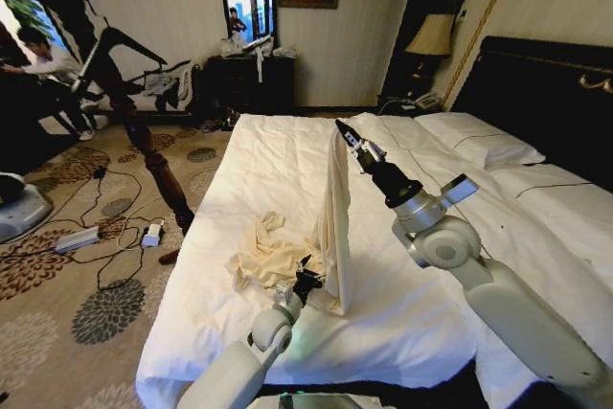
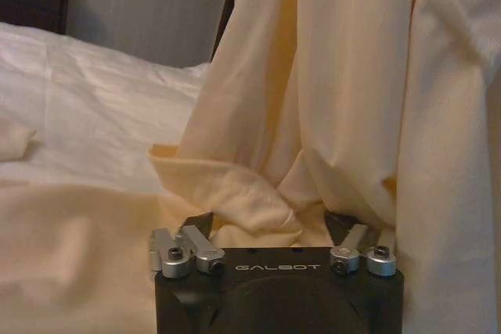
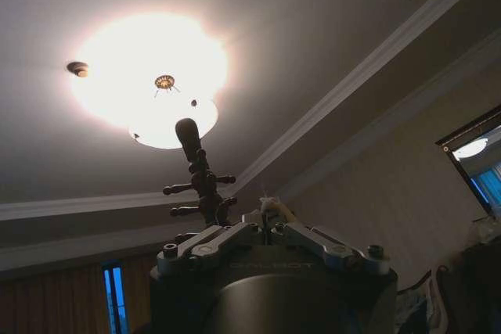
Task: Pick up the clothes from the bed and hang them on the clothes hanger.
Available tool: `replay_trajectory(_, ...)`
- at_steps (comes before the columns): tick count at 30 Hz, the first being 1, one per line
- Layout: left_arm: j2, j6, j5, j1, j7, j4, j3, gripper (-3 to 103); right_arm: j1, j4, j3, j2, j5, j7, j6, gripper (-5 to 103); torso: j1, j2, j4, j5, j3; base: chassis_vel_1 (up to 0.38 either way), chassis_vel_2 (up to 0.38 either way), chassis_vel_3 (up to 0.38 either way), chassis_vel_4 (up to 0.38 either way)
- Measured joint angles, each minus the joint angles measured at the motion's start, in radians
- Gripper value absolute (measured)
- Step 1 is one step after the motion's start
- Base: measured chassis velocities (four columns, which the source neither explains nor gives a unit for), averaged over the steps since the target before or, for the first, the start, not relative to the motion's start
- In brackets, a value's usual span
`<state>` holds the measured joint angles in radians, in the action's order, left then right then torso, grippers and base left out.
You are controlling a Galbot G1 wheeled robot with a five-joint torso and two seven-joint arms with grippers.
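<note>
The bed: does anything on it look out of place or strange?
Yes. The cream garment lies crumpled on the bed, one part pulled up tall by the right gripper. The left gripper is at its lower folds. A dark wooden coat stand leans beside the bed.

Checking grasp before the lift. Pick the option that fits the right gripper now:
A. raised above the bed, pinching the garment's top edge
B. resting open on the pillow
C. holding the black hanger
A: the right gripper is raised over the bed, shut on the clothes hanging from it.
</note>
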<state>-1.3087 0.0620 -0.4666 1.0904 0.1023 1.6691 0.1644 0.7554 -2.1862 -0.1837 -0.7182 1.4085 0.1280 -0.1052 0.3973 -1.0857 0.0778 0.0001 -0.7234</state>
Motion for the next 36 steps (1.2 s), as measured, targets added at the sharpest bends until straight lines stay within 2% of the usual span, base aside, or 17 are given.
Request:
replay_trajectory(1, 0.000, 0.000, -0.001, 0.000, 0.000, -0.002, 0.000, 78, 0.000, 0.000, 0.000, 0.000, 0.000, 0.000, 0.000, 0, 0.000, 0.000, 0.0000, 0.0000, 0.000, 0.000, 0.000, 0.000, 0.000)
replay_trajectory(3, -0.005, 0.000, -0.013, -0.007, 0.000, -0.018, -0.005, 68, 0.004, -0.002, -0.003, 0.001, 0.000, 0.000, 0.000, 0, 0.000, 0.000, -0.0001, -0.0001, 0.000, 0.000, 0.000, 0.000, 0.000)
replay_trajectory(4, -0.005, 0.000, -0.013, -0.007, 0.000, -0.018, -0.005, 68, 0.004, -0.002, -0.003, 0.001, 0.000, 0.000, 0.000, 0, 0.000, 0.000, -0.0001, -0.0001, 0.000, 0.000, 0.000, 0.000, 0.000)
replay_trajectory(8, -0.023, 0.003, -0.032, -0.023, 0.001, -0.035, -0.012, 46, 0.017, -0.008, -0.011, 0.006, 0.000, -0.001, 0.000, 0, 0.000, 0.000, 0.0001, -0.0001, 0.000, 0.000, 0.000, 0.000, 0.000)
replay_trajectory(10, -0.026, 0.003, -0.033, -0.025, 0.001, -0.036, -0.013, 46, 0.020, -0.009, -0.014, 0.008, 0.000, -0.001, 0.000, 0, 0.000, 0.000, 0.0001, -0.0001, 0.000, 0.000, 0.000, 0.000, 0.000)
replay_trajectory(12, -0.028, 0.004, -0.034, -0.027, 0.000, -0.036, -0.014, 35, 0.026, -0.011, -0.018, 0.011, 0.000, -0.001, 0.000, 0, 0.000, 0.000, 0.0000, -0.0002, 0.000, 0.000, 0.000, 0.000, 0.000)
replay_trajectory(15, -0.019, 0.004, -0.035, -0.019, 0.000, -0.026, -0.020, 19, 0.043, -0.017, -0.033, 0.019, 0.000, -0.001, 0.000, 0, 0.000, 0.000, 0.0001, -0.0002, 0.000, 0.000, 0.000, 0.000, 0.000)
replay_trajectory(17, -0.017, 0.004, -0.035, -0.017, 0.000, -0.024, -0.021, 19, 0.044, -0.017, -0.035, 0.020, 0.000, -0.001, 0.000, 0, 0.000, 0.000, 0.0001, -0.0001, 0.000, 0.000, 0.000, 0.000, 0.000)
replay_trajectory(20, 0.015, 0.004, -0.035, 0.003, -0.001, 0.017, -0.048, 3, 0.054, -0.017, -0.045, 0.021, -0.002, -0.001, 0.000, 0, 0.000, 0.000, 0.0001, -0.0003, 0.000, 0.000, 0.000, 0.000, 0.000)
replay_trajectory(23, 0.038, 0.005, -0.040, 0.013, -0.001, 0.050, -0.071, 2, 0.058, -0.013, -0.049, 0.021, -0.003, -0.002, -0.002, 0, 0.000, 0.000, 0.0000, -0.0003, 0.000, 0.000, 0.000, 0.000, 0.000)
replay_trajectory(26, 0.114, 0.015, -0.075, 0.034, 0.002, 0.152, -0.136, 0, 0.064, -0.004, -0.063, 0.021, 0.002, -0.012, -0.008, 0, 0.000, 0.000, 0.0000, -0.0002, 0.000, 0.000, 0.000, 0.000, 0.000)
replay_trajectory(28, 0.126, 0.015, -0.082, 0.036, 0.002, 0.167, -0.147, 0, 0.064, -0.002, -0.067, 0.022, 0.004, -0.014, -0.009, 0, 0.000, 0.000, -0.0001, -0.0003, 0.000, 0.000, 0.000, 0.000, 0.000)
replay_trajectory(31, 0.219, 0.026, -0.141, 0.054, 0.009, 0.278, -0.226, 0, 0.060, 0.011, -0.092, 0.023, 0.025, -0.027, -0.011, 0, 0.000, 0.000, -0.0001, -0.0005, 0.000, 0.000, 0.000, 0.000, 0.000)
replay_trajectory(33, 0.239, 0.029, -0.156, 0.055, 0.011, 0.299, -0.242, 0, 0.057, 0.015, -0.097, 0.023, 0.031, -0.034, -0.011, 0, 0.000, 0.000, -0.0001, -0.0005, 0.000, 0.000, 0.000, 0.000, 0.000)
replay_trajectory(34, 0.260, 0.032, -0.176, 0.054, 0.011, 0.323, -0.257, 0, 0.055, 0.021, -0.104, 0.023, 0.039, -0.046, -0.012, 0, 0.000, 0.000, -0.0002, -0.0005, 0.000, 0.000, 0.000, 0.000, 0.000)
replay_trajectory(35, 0.318, 0.051, -0.240, 0.040, 0.017, 0.395, -0.303, 0, 0.051, 0.038, -0.123, 0.023, 0.059, -0.072, -0.015, 0, 0.000, 0.000, -0.0001, -0.0008, 0.000, 0.000, 0.000, 0.000, 0.000)
replay_trajectory(36, 0.349, 0.061, -0.274, 0.029, 0.021, 0.429, -0.332, 0, 0.049, 0.049, -0.132, 0.023, 0.065, -0.082, -0.016, 0, 0.000, 0.000, 0.0001, -0.0008, 0.000, 0.000, 0.000, 0.000, 0.000)
